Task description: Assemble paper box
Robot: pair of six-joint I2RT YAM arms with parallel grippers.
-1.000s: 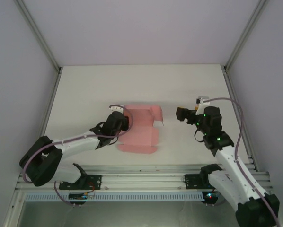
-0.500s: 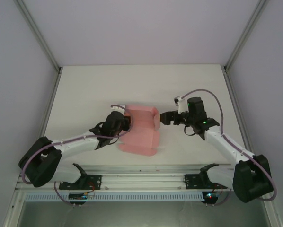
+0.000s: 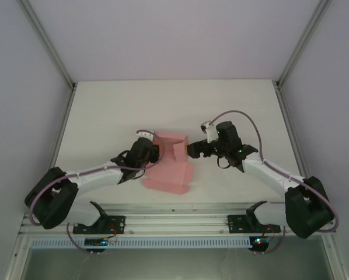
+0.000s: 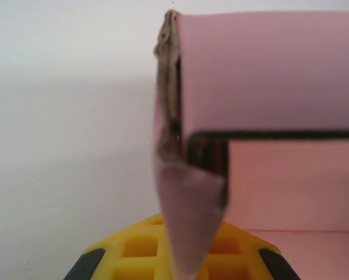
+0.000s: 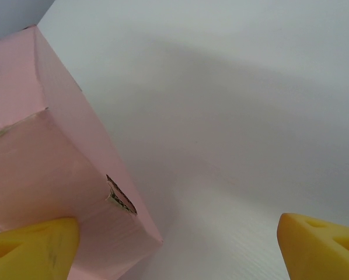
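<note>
Two pincers flank the paper box (image 3: pixel 173 166): the left gripper (image 3: pixel 150 150) is clamped on a raised pink flap, and the right gripper (image 3: pixel 192 150) stands spread at the opposite wall, one yellow fingertip (image 5: pixel 31 245) just beside the card. The box sits half-folded in the middle of the table (image 3: pixel 110 108) between them. I'd judge the side walls are being raised; next the right jaws must close on that wall and square it up gently.

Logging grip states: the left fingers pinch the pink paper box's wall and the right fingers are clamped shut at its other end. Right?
No: the right fingers stand wide open at the other end of the paper box, as the right wrist view shows. The left fingers do pinch its wall.
</note>
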